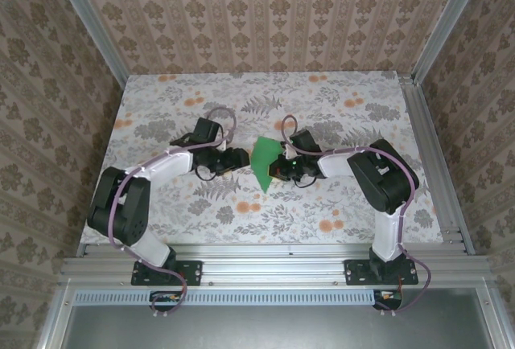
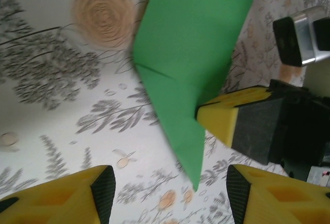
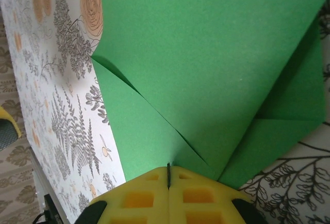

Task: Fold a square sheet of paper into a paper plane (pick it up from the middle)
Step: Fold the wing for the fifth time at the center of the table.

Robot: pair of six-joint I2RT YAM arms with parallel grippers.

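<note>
**Top view.** Paper (image 1: 264,162): green, part-folded, at mid-bench (image 1: 338,204) between the arms. Right end effector (image 1: 282,169) is at its right edge, left end effector (image 1: 235,158) just beside its left edge.

**Left wrist view.** Fingers apart, nothing between them. The paper's pointed tip (image 2: 193,175) lies ahead, probably presented for a second grip.

**Right wrist view.** Fingers together, clamped on the paper (image 3: 216,53) where the folded flaps meet. Judged a steadying hold, pinning the flaps against springing open.
</note>
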